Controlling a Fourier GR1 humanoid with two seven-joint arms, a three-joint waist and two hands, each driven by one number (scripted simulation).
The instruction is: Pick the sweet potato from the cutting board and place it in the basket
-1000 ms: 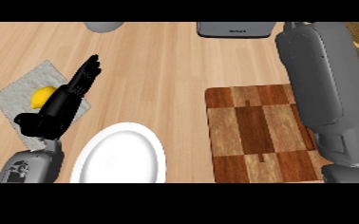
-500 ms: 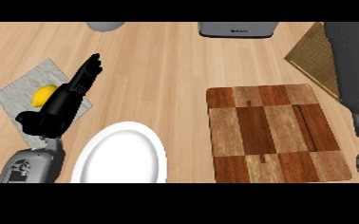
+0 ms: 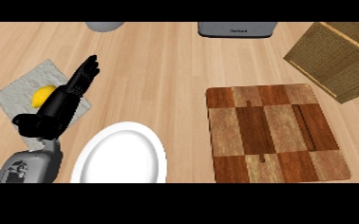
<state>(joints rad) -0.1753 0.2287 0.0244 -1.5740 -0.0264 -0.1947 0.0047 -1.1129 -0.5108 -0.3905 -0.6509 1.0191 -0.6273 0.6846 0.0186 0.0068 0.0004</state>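
Wooden checks of the board (image 3: 277,132) fill our right-hand side of the table (image 3: 175,66), and we see nothing lying on them: the sweet potato shows nowhere in our view. We cannot tell where it is; our guess is that it is held out of sight in our right hand, which is also not in view, neither palm nor forearm.

So the relation that matters for us now is between the basket (image 3: 327,59) and the board. The basket sits at the far right, just beyond the board's far right corner, cut by the view's edge, turned at a slant to the board. Whatever goes into it must travel up and to the right from the board, and the right arm is by our judgement the nearer one for that.

Our left hand (image 3: 70,97) rests at the far left, well apart from both. Its fingers are straight and point up and away, holding nothing; the forearm comes in from the lower left corner. It lies partly over a grey cloth (image 3: 24,88) with a yellow fruit (image 3: 43,95) just beside it. A white plate (image 3: 119,156) sits between that hand and the board.
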